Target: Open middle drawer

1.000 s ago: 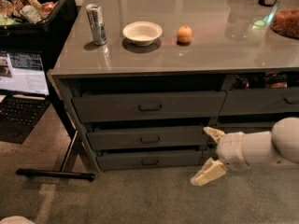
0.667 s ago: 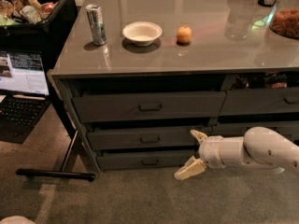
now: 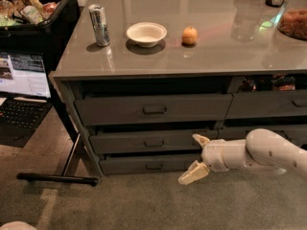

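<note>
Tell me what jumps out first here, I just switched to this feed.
The pincer, open, hangs low and right of centre, close in front of the middle drawer. On the grey countertop above stand a can, a white bowl and an orange fruit.

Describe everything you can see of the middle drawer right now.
The middle drawer is a wide, dark grey front of medium height, between a taller drawer above and a shorter drawer below. A small dark loop handle sits at its centre, untouched. None of its inside shows, so it looks shut. The gripper, jaws open, hangs in front of its right end; whether it touches the front is unclear.
</note>
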Available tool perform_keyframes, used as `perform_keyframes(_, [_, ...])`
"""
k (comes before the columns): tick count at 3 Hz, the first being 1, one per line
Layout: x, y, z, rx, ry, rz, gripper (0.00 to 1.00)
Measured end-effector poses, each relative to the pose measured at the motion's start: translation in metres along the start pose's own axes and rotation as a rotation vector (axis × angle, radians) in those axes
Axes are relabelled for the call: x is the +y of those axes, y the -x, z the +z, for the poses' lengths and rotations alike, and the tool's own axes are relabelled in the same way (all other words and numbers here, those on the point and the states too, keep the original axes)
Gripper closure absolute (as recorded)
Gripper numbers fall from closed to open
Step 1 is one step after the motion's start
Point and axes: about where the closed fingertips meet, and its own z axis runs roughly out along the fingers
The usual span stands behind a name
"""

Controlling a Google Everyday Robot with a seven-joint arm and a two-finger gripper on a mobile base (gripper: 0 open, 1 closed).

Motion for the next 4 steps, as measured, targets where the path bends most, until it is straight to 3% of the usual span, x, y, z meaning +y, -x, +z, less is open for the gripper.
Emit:
perform_keyframes(1, [-0.017, -0.021, 0.027, 0.032, 0.008, -0.052, 0.0])
perform_keyframes(3, [-0.081, -0.05, 0.073, 0.112, -0.088, -0.14, 0.0])
perform_keyframes(4, [-0.117, -0.069, 0.095, 0.178, -0.114, -0.138, 0.0])
